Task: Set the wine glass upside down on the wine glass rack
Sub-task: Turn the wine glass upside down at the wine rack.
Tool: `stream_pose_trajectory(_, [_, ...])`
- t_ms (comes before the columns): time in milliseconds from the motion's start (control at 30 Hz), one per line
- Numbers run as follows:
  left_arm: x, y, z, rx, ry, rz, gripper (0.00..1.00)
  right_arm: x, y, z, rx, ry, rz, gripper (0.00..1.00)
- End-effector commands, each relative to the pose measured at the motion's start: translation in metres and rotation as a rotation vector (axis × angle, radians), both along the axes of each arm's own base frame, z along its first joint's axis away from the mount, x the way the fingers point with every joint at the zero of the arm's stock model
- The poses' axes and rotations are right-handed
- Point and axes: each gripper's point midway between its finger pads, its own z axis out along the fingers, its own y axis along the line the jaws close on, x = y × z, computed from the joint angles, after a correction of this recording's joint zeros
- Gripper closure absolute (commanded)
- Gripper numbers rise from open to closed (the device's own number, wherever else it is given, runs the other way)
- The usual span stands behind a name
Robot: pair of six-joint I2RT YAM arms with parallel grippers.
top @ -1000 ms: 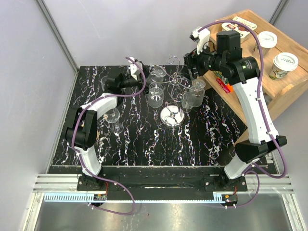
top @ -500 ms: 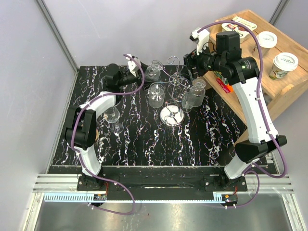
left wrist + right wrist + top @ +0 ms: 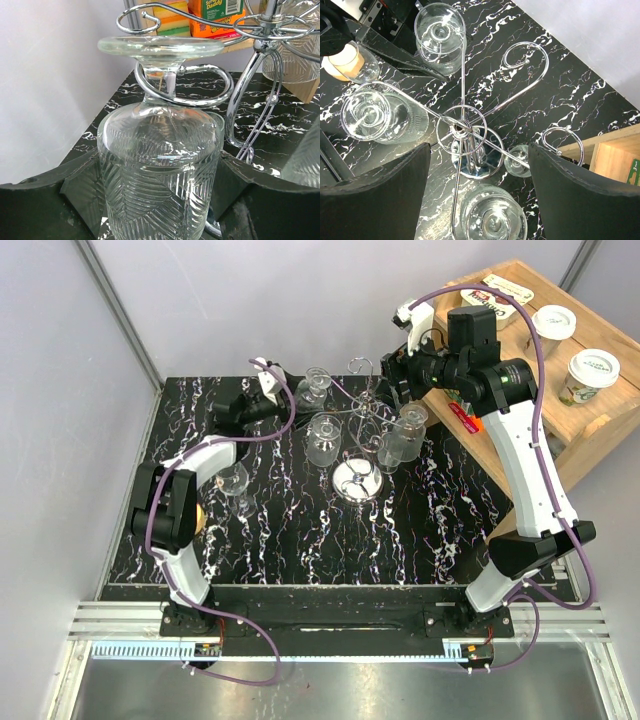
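my left gripper (image 3: pixel 159 195) is clamped across the ribbed bowl of the wine glass (image 3: pixel 160 130), which hangs upside down at the far-left side of the wine glass rack (image 3: pixel 461 126), stem inside a curled arm, round foot just above the curl. my right gripper (image 3: pixel 477 175) hovers over the rack's hub, jaws wide, holding nothing. two more clear glasses (image 3: pixel 375 117) hang from the chrome wire rack; a fourth glass (image 3: pixel 234 480) sits on the black marbled table (image 3: pixel 545 85) left of it.

The rack (image 3: pixel 358 478) with its hung glasses (image 3: pixel 323 437) fills the centre of the table (image 3: pixel 330 550). The left gripper (image 3: pixel 306 390) clasps a wine glass (image 3: pixel 160 165) at the far-left curl. A loose glass (image 3: pixel 232 480) stands beside the left arm. A wooden shelf (image 3: pixel 545 380) bounds the right side. The near table strip lies open.
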Motion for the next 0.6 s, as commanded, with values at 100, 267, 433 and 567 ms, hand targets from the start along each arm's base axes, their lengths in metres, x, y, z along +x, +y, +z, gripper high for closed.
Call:
stream_pose_trajectory(100, [-0.018, 0.007, 0.027, -0.002, -0.145, -0.003, 1.0, -0.009, -0.001, 0.014, 0.011, -0.044, 0.019, 0.16])
stream_pose_trajectory(267, [-0.023, 0.007, 0.023, 0.009, -0.158, -0.01, 1.0, -0.009, -0.001, 0.014, 0.011, -0.043, 0.02, 0.16])
stream_pose_trajectory(433, [-0.027, 0.005, 0.022, 0.023, -0.154, -0.023, 1.0, -0.009, 0.0, 0.012, 0.011, -0.038, 0.024, 0.16])
stream_pose_trajectory(567, [-0.028, 0.002, 0.023, 0.03, -0.147, -0.044, 1.0, -0.009, 0.0, 0.013, 0.014, -0.039, 0.025, 0.16])
